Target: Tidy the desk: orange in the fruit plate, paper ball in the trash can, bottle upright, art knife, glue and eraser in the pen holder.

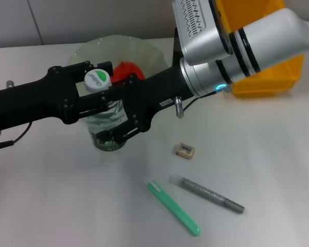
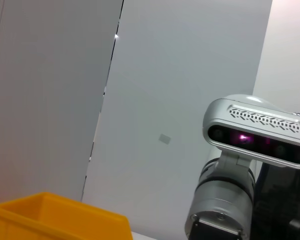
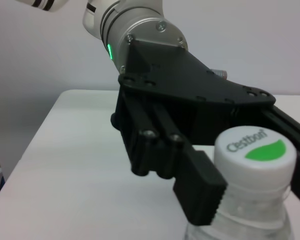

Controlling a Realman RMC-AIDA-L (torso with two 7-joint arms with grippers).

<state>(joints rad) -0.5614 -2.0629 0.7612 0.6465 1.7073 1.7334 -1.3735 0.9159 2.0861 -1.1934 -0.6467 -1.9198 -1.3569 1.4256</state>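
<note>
Cap text first: the white cap reads "Cestbon" over a green leaf mark. The green label on the bottle is too covered to read. The eraser carries a white barcode sticker, but its digits are too small for you to make out.

The bottle stands upright on the table, just in front of the fruit plate. The orange sits inside that plate.

The left gripper reaches in level from the robot's left. Its fingers are open around the bottle's neck. In the right wrist view you see a serrated pad just under the cap, with the other finger at the far side.

The right gripper comes in from the robot's right, below the silver wrist with its lit ring, and brackets the bottle's body lower down. The bottle and the other arm hide the contact, so you can't tell if it is gripping or loose.

The eraser lies flat, near the bottle on its right. The green art knife and the grey glue pen lie nearer the robot, side by side, slanted, not touching.

The trash can sits at the far right, partly behind the right arm. The left wrist view shows only a corner of it, the wall and the right arm's wrist camera.
</note>
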